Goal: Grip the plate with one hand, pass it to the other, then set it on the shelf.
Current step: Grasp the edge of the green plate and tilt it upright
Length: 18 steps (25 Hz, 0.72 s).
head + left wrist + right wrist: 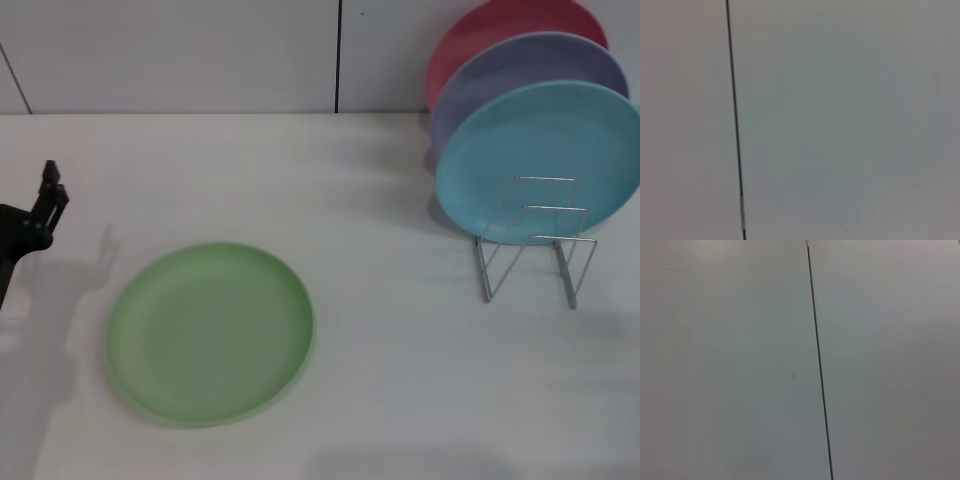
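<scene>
Light green plate (211,333) is seen lying flat on the white table (400,400), taken here as the landmark. Left of the plate, apart from it, the left gripper (48,190) is seen at the frame edge, holding nothing; how far its fingers are parted cannot be told. Well to the plate's right, the wire rack (535,240) is stood, loaded with a turquoise plate (540,150), lavender plate (530,65) and red plate (490,30) on edge. Right gripper is not seen. Only a pale panel with a dark seam (734,120) is shown by both wrist views.

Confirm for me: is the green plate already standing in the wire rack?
No. The green plate lies flat on the table, well apart from the wire rack, which holds three other plates.
</scene>
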Motion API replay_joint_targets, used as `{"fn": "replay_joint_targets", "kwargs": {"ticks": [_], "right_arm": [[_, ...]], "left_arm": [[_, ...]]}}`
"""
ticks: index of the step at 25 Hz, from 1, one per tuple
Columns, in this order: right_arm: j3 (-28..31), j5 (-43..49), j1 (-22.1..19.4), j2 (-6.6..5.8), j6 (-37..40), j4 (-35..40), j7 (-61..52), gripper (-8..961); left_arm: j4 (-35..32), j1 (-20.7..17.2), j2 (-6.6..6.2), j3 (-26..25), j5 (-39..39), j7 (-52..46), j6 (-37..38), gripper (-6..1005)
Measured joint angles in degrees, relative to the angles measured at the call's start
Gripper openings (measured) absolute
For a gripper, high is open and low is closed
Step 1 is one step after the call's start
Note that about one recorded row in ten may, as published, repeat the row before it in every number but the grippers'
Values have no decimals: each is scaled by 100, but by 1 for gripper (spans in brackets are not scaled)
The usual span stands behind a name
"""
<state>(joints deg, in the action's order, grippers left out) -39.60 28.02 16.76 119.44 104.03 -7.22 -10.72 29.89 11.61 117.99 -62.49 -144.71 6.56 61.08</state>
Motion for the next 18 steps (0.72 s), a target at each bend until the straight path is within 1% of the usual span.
{"fn": "replay_joint_targets", "kwargs": {"ticks": [2,7,9,11,13,15,16,18], "right_arm": [[3,11,2,-1,-4,12,-1,819],[8,11,36,-8,-29,13,0,817],[13,11,43,-9,-41,13,0,817],[12,11,56,-12,-47,15,0,818],[9,11,68,-16,-56,21,0,818],[7,11,75,-19,-83,26,0,818],[7,11,77,-19,-96,31,0,818],[6,11,80,-18,-133,44,0,818]], "left_arm": [[105,-12,-9,-31,-17,26,-190,793],[172,-22,-18,-60,-28,28,-365,792],[334,-76,-63,-62,-33,30,-554,791],[631,-160,-146,-82,-54,30,-853,791],[1072,-279,-251,-154,-148,30,-1279,791],[1795,-494,-392,-367,-419,30,-2032,790],[2031,-561,-429,-450,-523,30,-2301,790],[2679,-723,-487,-707,-798,30,-3154,790]]}}
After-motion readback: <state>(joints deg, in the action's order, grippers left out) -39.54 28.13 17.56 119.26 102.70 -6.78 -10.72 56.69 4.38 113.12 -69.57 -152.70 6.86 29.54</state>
